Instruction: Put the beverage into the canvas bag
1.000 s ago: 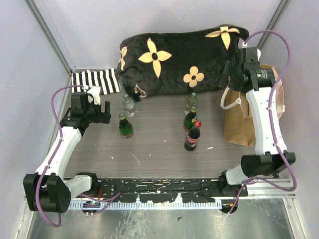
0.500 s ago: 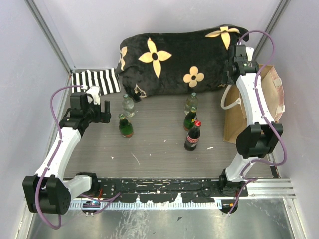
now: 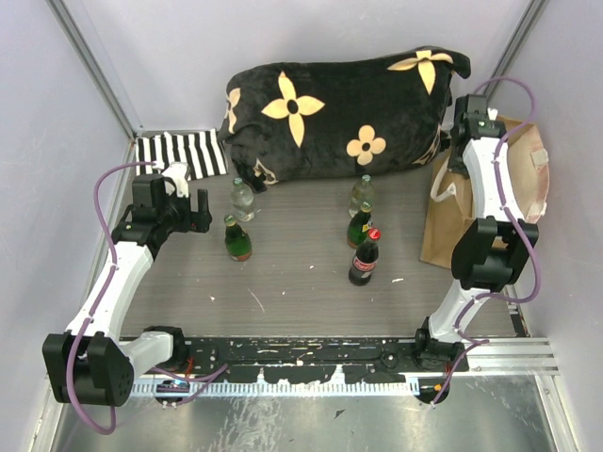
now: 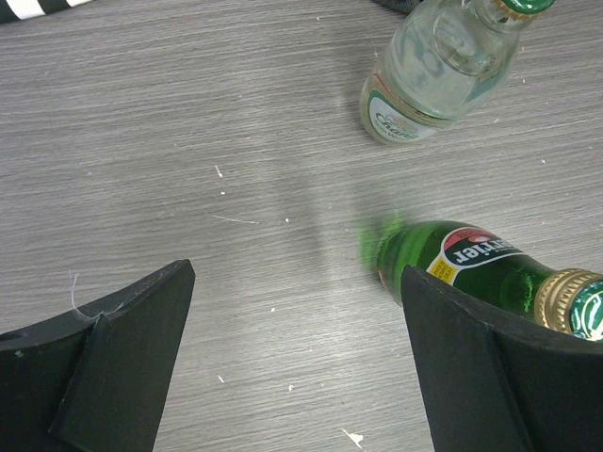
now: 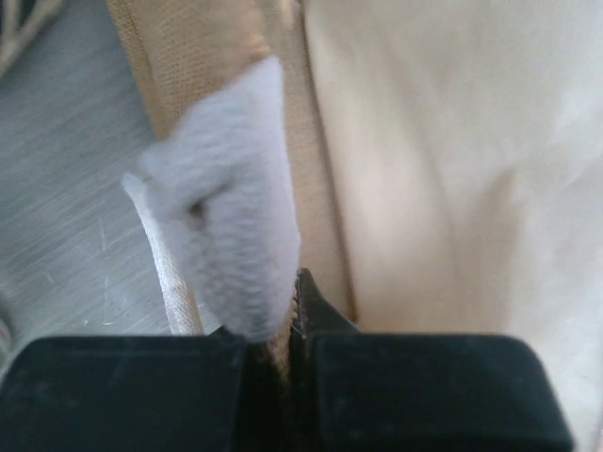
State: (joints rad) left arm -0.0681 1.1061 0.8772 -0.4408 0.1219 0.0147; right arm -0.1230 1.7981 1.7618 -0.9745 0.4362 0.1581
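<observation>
Several beverage bottles stand on the table: a clear one and a green one at left, another clear one, a green one and a dark red-capped one at centre. The tan canvas bag stands at right. My right gripper is shut on the bag's top rim, next to a white patch; in the right wrist view the right gripper pinches the fabric. My left gripper is open with nothing in it, left of the green bottle and the clear bottle.
A black flowered cushion lies across the back of the table. A black-and-white striped cloth sits at the back left. Walls close in on both sides, and the bag stands close to the right wall.
My right arm came down onto the bag, and its gripper closed on the bag's rim. The bag's near top edge shifted right. The left arm stayed still.
</observation>
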